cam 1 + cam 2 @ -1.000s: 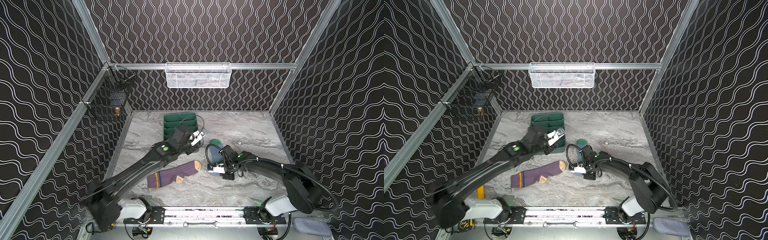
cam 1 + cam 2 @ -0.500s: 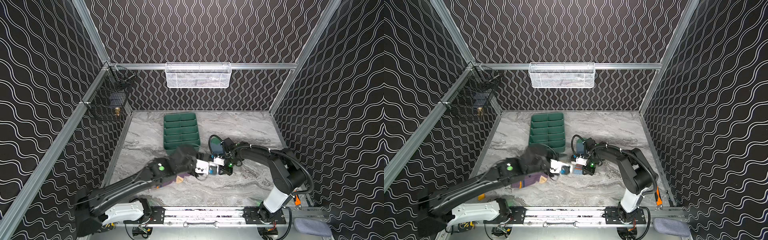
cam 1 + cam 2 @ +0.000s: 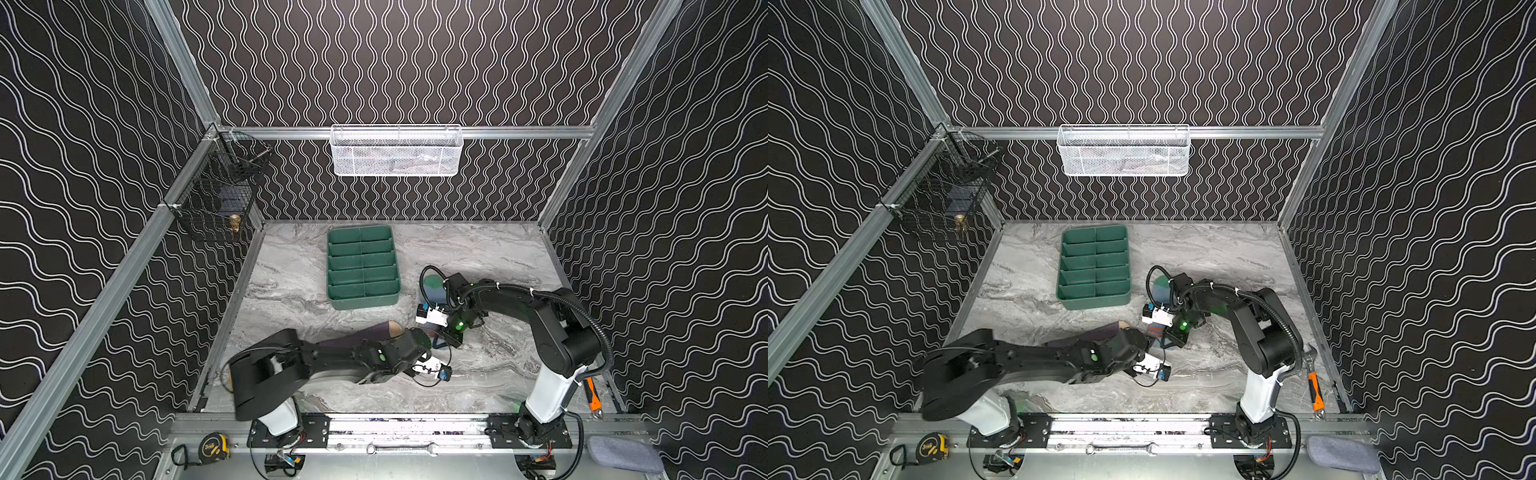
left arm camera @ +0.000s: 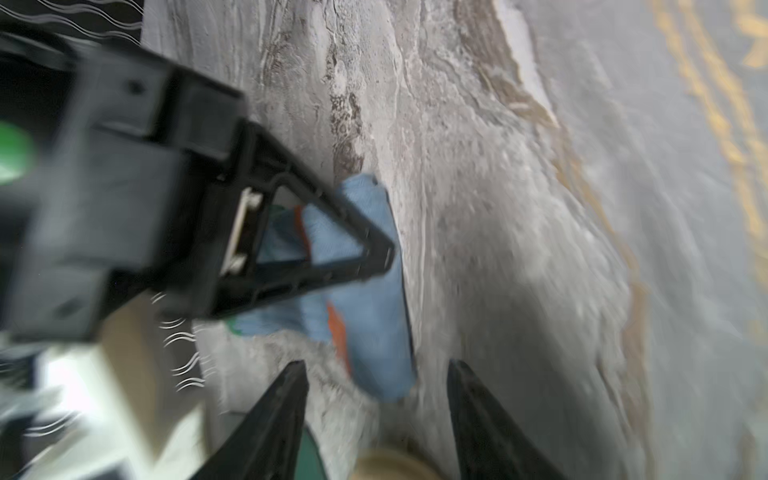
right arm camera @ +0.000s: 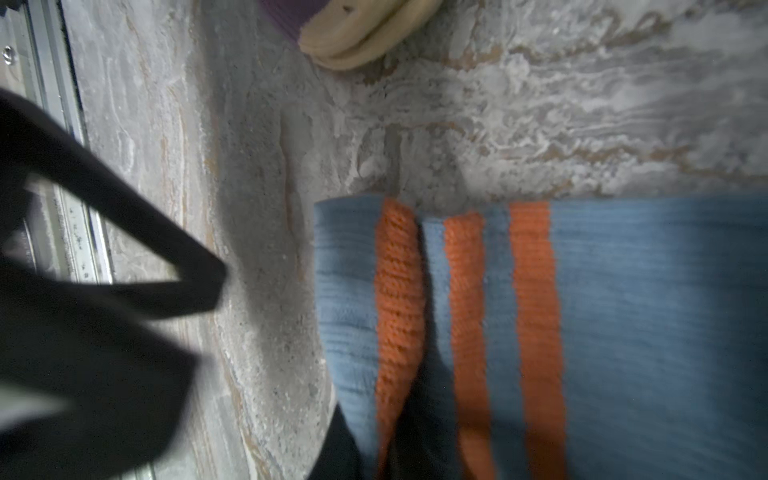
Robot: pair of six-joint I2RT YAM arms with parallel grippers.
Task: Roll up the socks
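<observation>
Pinching: right gripper (image 4: 384, 257) on blue sock (image 5: 623, 311) | left gripper (image 4: 376, 368) spread at its end

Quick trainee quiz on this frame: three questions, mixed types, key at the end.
1. True or false: the right end effector is shut on the blue sock.
2. The left end effector has its jaws: A) open B) fully shut C) out of every view.
3. Fill in: the purple sock has a toe coloured ___.
Key: 1 true; 2 A; 3 tan.
</observation>
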